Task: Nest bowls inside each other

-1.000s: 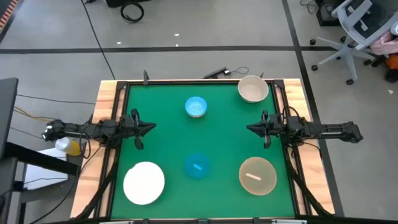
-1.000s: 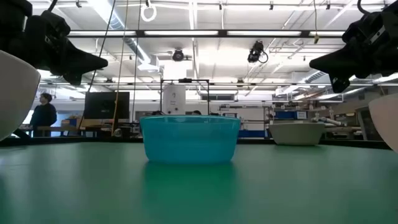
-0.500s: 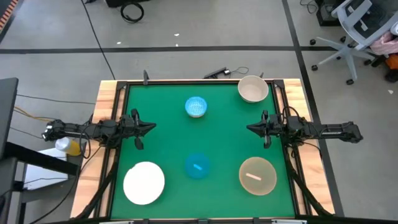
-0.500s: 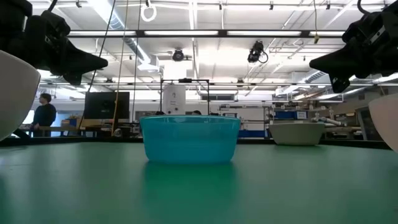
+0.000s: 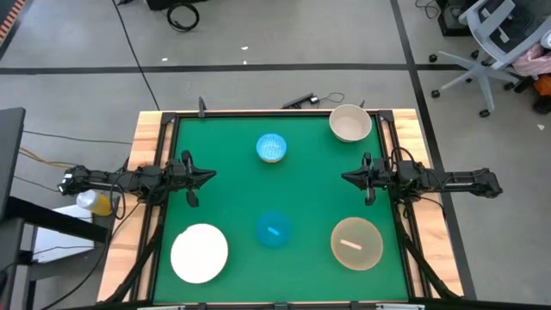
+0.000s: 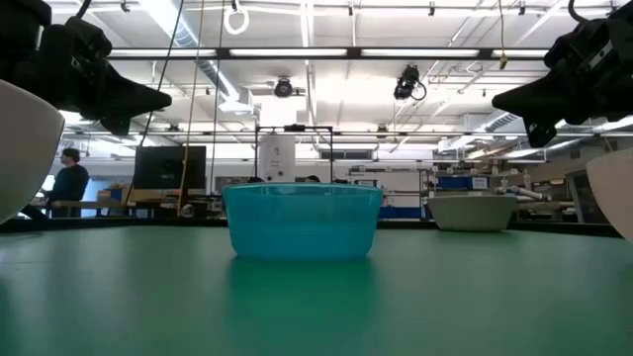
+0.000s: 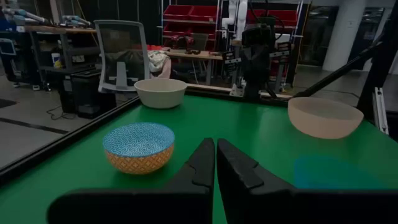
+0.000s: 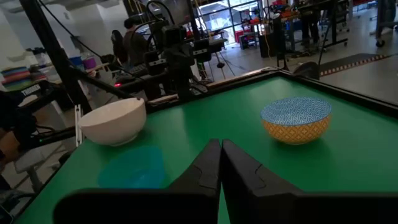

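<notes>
Five bowls stand apart on their bases on the green table (image 5: pixel 232 198). The large white bowl (image 5: pixel 199 252) is near left and the solid blue bowl (image 5: pixel 274 230) near middle. The tan bowl (image 5: pixel 356 243) is near right and the cream bowl (image 5: pixel 350 122) in the far right corner. The small speckled light-blue bowl (image 5: pixel 271 147) stands far middle. My left gripper (image 5: pixel 211 176) hangs shut above the table's left side. My right gripper (image 5: pixel 344 177) hangs shut above the right side. Both point level toward the middle, clear of every bowl.
Wooden rails and dark frame bars run along the table's left and right edges (image 5: pixel 146 172). The middle strip between the two grippers is bare green. An office chair (image 5: pixel 491 43) and cables lie on the floor beyond the table. A person (image 6: pixel 69 178) stands far off in the room.
</notes>
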Robot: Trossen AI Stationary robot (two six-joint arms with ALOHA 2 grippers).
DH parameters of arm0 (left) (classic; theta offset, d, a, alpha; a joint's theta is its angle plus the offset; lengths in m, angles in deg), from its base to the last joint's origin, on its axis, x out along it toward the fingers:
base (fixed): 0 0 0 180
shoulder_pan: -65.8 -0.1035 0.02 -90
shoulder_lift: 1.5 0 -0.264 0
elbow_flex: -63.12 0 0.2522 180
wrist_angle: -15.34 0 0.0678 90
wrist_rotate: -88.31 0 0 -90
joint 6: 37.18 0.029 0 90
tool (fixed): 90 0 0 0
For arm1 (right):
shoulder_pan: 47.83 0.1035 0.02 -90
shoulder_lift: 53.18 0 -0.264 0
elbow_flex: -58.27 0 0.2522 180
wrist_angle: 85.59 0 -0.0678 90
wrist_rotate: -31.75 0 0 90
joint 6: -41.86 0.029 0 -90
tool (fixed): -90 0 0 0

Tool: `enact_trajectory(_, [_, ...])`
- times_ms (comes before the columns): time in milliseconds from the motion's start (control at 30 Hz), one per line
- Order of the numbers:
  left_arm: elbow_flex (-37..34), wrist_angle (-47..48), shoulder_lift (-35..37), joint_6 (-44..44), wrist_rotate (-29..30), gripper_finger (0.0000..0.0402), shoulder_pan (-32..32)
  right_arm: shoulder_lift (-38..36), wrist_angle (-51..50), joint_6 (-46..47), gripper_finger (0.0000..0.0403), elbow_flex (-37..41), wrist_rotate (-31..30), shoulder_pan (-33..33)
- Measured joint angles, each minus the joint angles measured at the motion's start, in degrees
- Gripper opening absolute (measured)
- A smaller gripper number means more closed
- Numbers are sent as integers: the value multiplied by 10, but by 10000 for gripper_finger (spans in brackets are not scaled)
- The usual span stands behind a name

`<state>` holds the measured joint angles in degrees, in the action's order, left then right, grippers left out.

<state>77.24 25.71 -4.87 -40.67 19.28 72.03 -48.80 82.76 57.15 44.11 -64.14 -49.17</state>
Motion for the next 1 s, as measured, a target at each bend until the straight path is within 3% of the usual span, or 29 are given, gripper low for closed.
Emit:
enact_trajectory(200, [0, 0, 0, 128, 0, 20, 0, 0, 0, 0, 18, 0, 0, 0])
enact_trajectory(500, [0, -6, 0, 131, 1, 20, 0, 0, 0, 0, 18, 0, 0, 0])
enact_trajectory(767, [0, -85, -1, 88, 0, 20, 0, 0, 3, -1, 18, 0, 0, -2])
enact_trajectory(1000, [0, -140, -1, 71, 0, 20, 0, 0, 160, -17, 18, 0, -61, -2])
